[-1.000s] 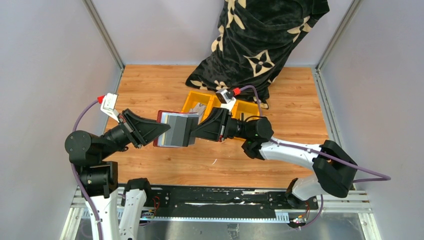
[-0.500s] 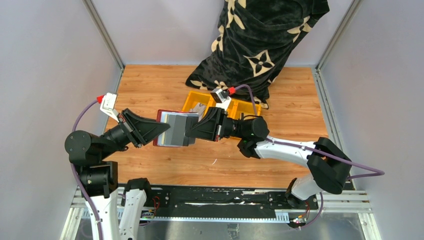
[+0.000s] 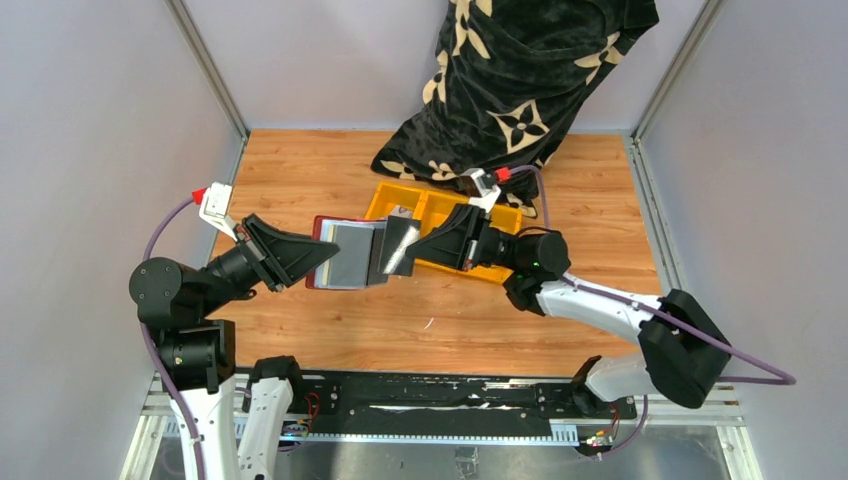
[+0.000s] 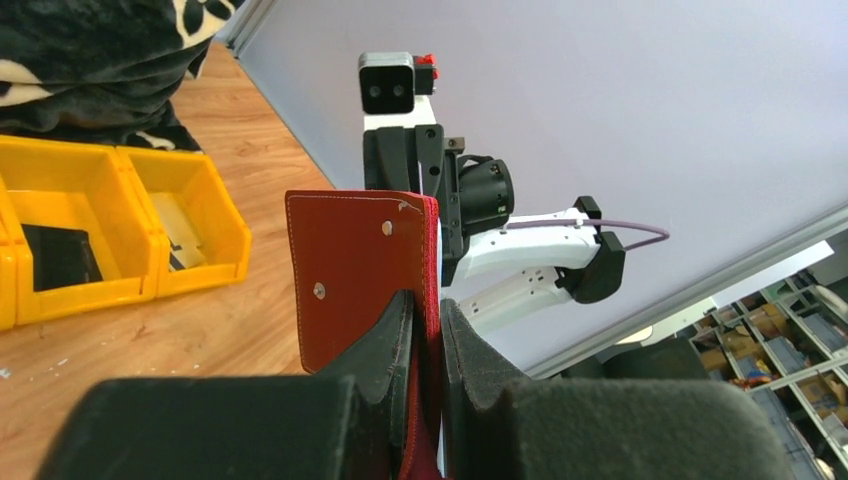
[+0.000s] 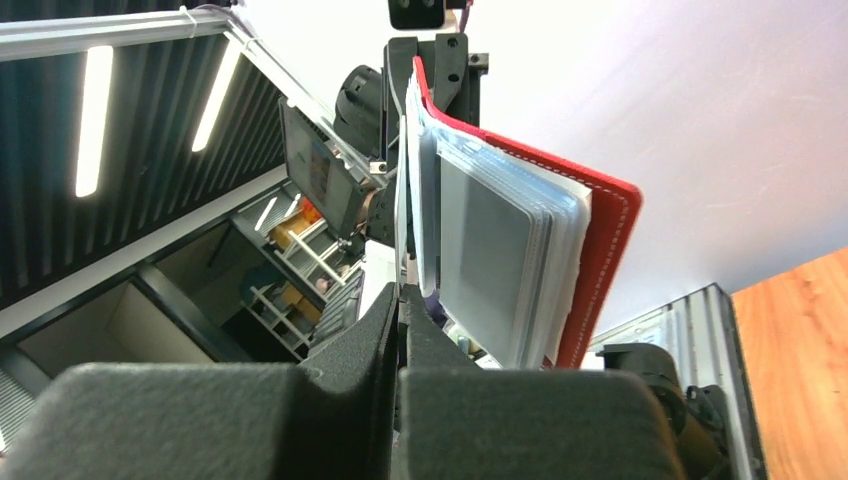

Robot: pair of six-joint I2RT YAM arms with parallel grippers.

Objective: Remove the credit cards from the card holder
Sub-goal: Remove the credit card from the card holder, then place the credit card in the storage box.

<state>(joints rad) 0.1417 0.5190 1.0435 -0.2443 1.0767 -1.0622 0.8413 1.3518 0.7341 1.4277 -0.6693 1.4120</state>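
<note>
Extracting one credit card [image 3: 399, 245] | right end effector [image 3: 420, 248] pinches it beside the card holder [image 3: 350, 258] | left end effector [image 3: 325, 260] clamps the card holder above tabletop [image 3: 300, 170] | next: draw card clear, release it

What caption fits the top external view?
Left gripper holds the open card holder while right gripper pinches a credit card at its open edge.

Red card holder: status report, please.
Left gripper shut on dark red leather card holder. Right gripper shut on thin grey plastic card at its edge. Yellow plastic bin behind, not blocking.
</note>
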